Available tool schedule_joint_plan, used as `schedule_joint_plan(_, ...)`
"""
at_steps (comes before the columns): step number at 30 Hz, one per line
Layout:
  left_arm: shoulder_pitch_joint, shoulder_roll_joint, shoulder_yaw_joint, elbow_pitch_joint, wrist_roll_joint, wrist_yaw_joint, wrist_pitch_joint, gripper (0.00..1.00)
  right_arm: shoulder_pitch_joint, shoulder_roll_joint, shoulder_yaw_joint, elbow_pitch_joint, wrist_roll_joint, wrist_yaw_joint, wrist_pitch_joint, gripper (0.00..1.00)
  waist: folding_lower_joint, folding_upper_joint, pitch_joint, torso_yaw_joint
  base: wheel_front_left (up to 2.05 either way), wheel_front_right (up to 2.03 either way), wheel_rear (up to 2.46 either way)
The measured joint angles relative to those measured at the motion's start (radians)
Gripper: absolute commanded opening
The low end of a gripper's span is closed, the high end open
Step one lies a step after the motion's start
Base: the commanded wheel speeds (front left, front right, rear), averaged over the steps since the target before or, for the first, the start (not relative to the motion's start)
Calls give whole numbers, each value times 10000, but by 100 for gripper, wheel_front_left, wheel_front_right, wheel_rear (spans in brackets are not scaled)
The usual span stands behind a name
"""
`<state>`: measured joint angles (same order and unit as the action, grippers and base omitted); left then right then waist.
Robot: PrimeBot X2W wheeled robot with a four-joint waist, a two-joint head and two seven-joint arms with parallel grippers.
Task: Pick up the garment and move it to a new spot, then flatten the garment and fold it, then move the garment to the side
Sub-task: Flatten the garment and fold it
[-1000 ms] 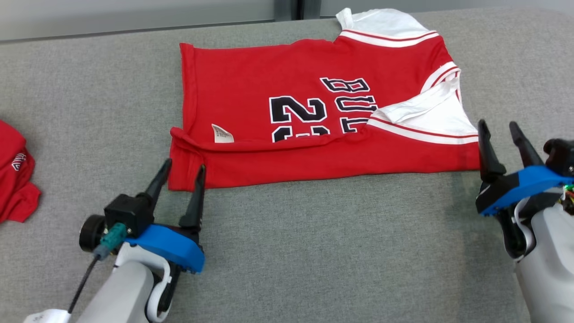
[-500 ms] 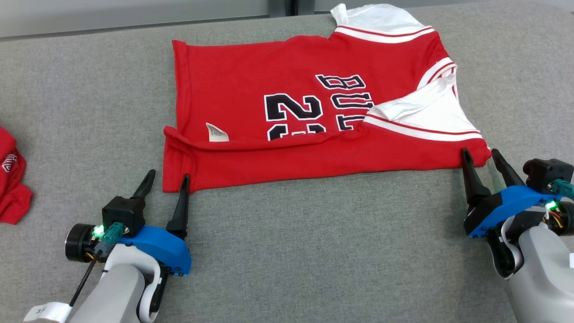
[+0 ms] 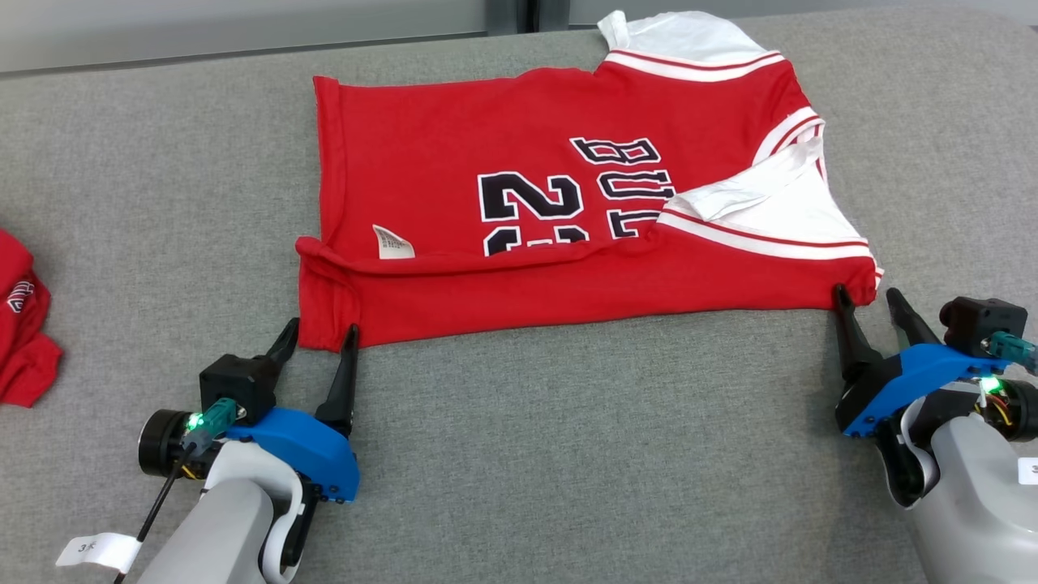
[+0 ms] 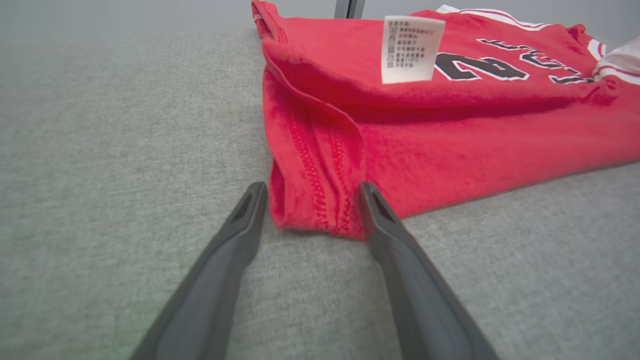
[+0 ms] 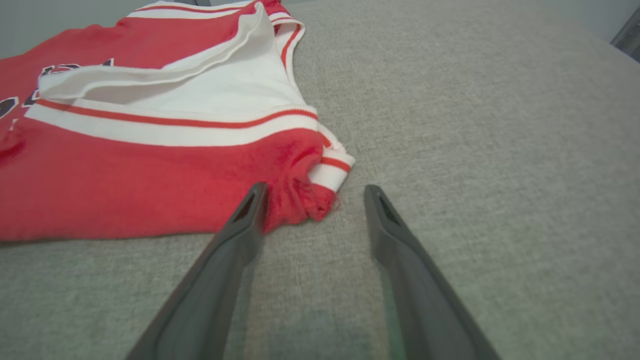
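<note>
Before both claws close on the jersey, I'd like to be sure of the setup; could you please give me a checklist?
1. Left claw open: ok.
2. Right claw open: ok.
3. Near left corner of jersey inside left claw's gap: ok.
4. Near right corner centred in right claw: ok.
5. Other red garment lies apart: ok.

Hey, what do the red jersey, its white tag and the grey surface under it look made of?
Red jersey: soft matte knit, probably cotton or a blend; limp folds and a stitched hem show it. White tag: thin, smooth printed fabric, possibly synthetic. Grey surface: coarse matte woven upholstery cloth, with a flecked weave visible.
</note>
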<state>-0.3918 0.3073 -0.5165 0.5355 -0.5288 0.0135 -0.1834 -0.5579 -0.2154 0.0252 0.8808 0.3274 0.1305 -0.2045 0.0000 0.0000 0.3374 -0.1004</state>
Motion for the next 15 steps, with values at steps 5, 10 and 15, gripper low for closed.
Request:
schedule_joint_plan(5,-72,-25,-42,73,-86,-90,44,0,-190,107,38,198,88,0,-82,0,0,0,18,-19,0,0,0)
schedule_joint_plan(10,-189,-102,88,138,-301,-157,-54,0,-334,144,33,297,222,2,-265,0,0,0,-75,47,0,0,0)
schedule_joint_plan(15,62,-94,203,36,-502,-194,-259,0,-135,142,180,6,454,2,-443,0,0,0,-513,195,0,0,0)
